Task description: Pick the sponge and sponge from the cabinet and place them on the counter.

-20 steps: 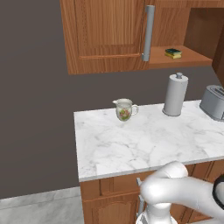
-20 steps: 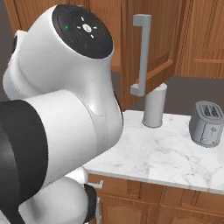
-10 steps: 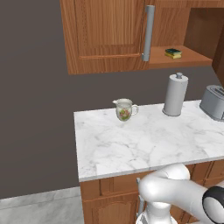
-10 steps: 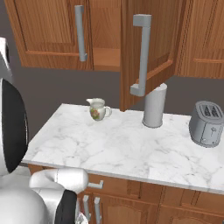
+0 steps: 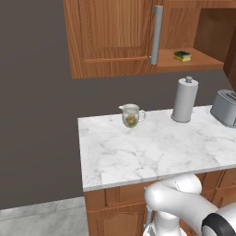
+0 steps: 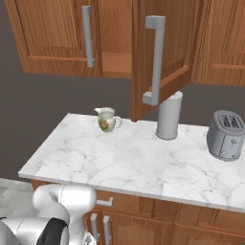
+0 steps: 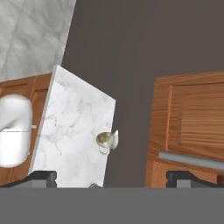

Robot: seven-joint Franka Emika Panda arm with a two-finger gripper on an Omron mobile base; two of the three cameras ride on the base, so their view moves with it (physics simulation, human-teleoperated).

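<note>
On the cabinet [image 5: 120,41] shelf, right of the handle, lies a sponge [image 5: 182,56]; bring the wide-open, empty pincer [image 7: 111,178] level and straddle it.

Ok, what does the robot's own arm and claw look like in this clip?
The arm is glossy white with rounded, tube-like links and a dark band at a joint. The claw has two small dark, blocky finger tips. No cables or markings are visible.

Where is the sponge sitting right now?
In the left base view the sponge lies on the open cabinet's shelf, upper right, just right of the grey door handle and above the paper towel roll.
</note>
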